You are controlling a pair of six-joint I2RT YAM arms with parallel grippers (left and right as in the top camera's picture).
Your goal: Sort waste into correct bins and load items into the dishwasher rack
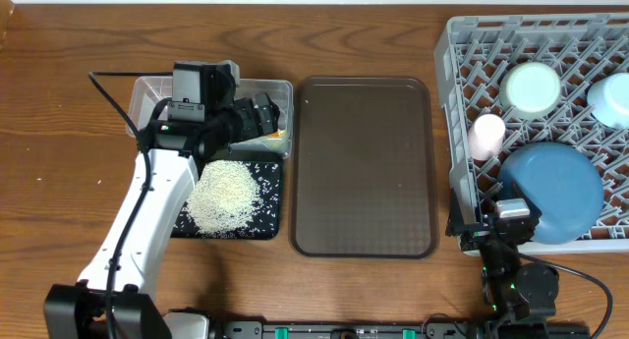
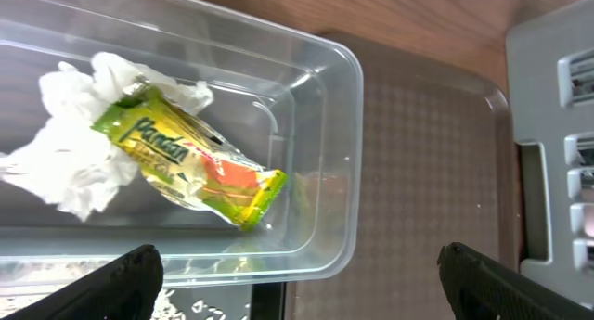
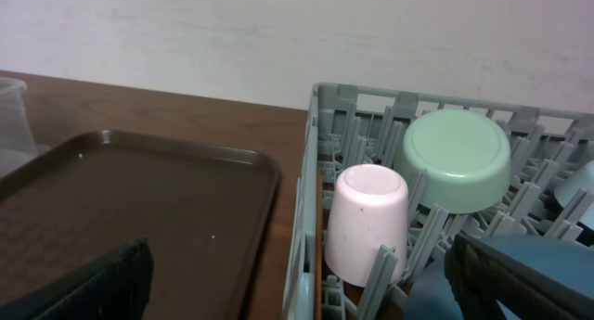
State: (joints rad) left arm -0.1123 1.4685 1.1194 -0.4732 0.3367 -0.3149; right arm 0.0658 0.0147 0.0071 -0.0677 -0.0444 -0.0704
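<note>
The clear tub (image 1: 285, 87) holds the crumpled white tissue (image 2: 74, 153) and the yellow-green snack wrapper (image 2: 190, 158). The rice (image 1: 224, 195) is heaped in the black tray (image 1: 276, 197) just in front of the tub. My left gripper (image 2: 297, 288) is open and empty above the tub's near right corner. The grey dishwasher rack (image 1: 462, 103) holds the blue plate (image 1: 555, 192), the pink cup (image 1: 486, 136) upside down, the mint-white bowl (image 1: 532, 89) and the light-blue bowl (image 1: 611, 98). My right gripper (image 3: 297, 283) is open and empty at the rack's front left corner.
An empty brown serving tray (image 1: 364, 167) lies between the bins and the rack. A few rice grains are scattered on the black tray beside the heap. Wooden table surrounds everything.
</note>
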